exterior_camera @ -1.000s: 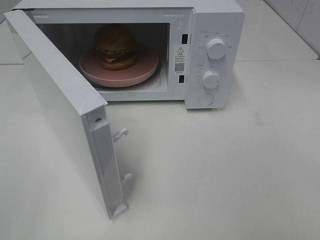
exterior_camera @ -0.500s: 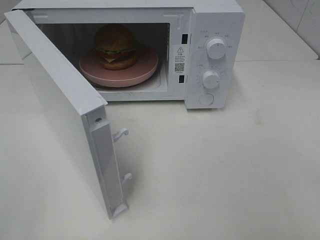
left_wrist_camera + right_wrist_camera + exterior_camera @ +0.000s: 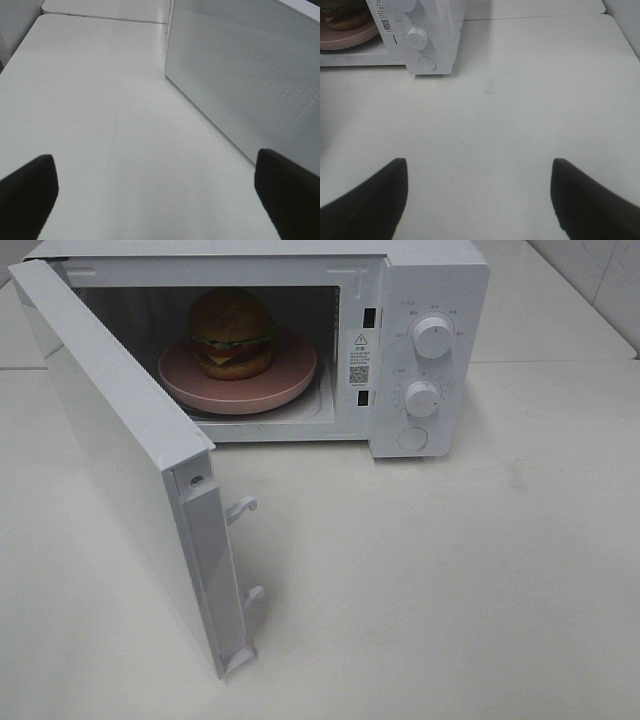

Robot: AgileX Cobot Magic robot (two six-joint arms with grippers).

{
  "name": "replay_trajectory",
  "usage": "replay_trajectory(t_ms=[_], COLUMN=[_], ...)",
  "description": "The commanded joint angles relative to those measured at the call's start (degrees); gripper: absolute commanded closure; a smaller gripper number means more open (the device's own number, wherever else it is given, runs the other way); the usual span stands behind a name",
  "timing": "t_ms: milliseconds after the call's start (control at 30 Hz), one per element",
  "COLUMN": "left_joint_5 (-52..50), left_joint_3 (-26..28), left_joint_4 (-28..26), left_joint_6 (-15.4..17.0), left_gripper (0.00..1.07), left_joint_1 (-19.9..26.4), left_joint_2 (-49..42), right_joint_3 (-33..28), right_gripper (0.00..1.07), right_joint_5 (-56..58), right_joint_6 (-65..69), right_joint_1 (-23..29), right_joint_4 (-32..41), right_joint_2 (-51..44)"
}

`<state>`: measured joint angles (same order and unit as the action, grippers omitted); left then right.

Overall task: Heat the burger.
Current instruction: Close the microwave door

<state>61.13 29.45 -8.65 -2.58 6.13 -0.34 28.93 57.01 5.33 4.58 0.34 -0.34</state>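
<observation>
L+R jaws wide, empty — tilted toward table point(image 3: 100, 100).

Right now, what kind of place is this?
Probably a kitchen corner, maybe a mock one: a white microwave with its door swung open, a burger on a pink plate inside, all on a plain white tabletop.

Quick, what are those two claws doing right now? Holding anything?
Left claw: open, holding nothing.
Right claw: open, holding nothing.
</observation>
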Motion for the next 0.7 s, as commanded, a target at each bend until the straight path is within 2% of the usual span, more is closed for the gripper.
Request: replay_trajectory(t_ms=[33,267,333,367,400,433,467,500,533,567,600,633,667,700], left_joint_5=[-0.1,-4.2,-7.6,-7.6,-9.1,-9.7,-9.7,-10.8,-10.8,-11.4,-13.8,-13.8,-15.0,-18.3], left_joint_3=[0.1,1.7,1.7,1.7,1.7,1.7,1.7,1.7,1.7,1.5,0.9,0.9,0.4,-0.6], left_joint_4=[-0.3,-0.6,-0.6,-0.6,-0.6,-0.6,-0.6,-0.6,-0.6,-0.6,-0.6,-0.6,-0.6,-0.7], left_joint_6=[0.6,0.7,0.7,0.7,0.7,0.7,0.7,0.7,0.7,0.7,0.7,0.7,0.7,0.7], left_gripper=[0.06,0.12,0.22,0.22,0.34,0.41,0.41,0.54,0.54,0.60,0.75,0.75,0.81,0.96], left_joint_1=[0.2,0.2,0.2,0.2,0.2,0.2,0.2,0.2,0.2,0.2,0.2,0.2,0.2,0.2], left_joint_2=[0.5,4.4,6.8,6.8,8.5,9.6,9.6,11.7,11.7,12.9,15.5,15.5,16.5,18.4], right_joint_3=[-0.5,-0.5,-0.5,-0.5,-0.5,-0.5,-0.5,-0.5,-0.5,-0.5,-0.5,-0.5,-0.5,-0.5], right_gripper=[0.32,0.32,0.32,0.32,0.32,0.32,0.32,0.32,0.32,0.32,0.32,0.32,0.32,0.32], right_joint_5=[0.0,0.0,0.0,0.0,0.0,0.0,0.0,0.0,0.0,0.0,0.0,0.0,0.0,0.0], right_joint_6=[-0.6,-0.6,-0.6,-0.6,-0.6,-0.6,-0.6,-0.6,-0.6,-0.6,-0.6,-0.6,-0.6,-0.6], right_joint_1=[-0.4,-0.4,-0.4,-0.4,-0.4,-0.4,-0.4,-0.4,-0.4,-0.4,-0.4,-0.4,-0.4,-0.4], right_joint_4=[0.0,0.0,0.0,0.0,0.0,0.0,0.0,0.0,0.0,0.0,0.0,0.0,0.0,0.0], right_joint_2=[-1.4,-1.4,-1.4,-1.4,-1.4,-1.4,-1.4,-1.4,-1.4,-1.4,-1.4,-1.4,-1.4,-1.4])
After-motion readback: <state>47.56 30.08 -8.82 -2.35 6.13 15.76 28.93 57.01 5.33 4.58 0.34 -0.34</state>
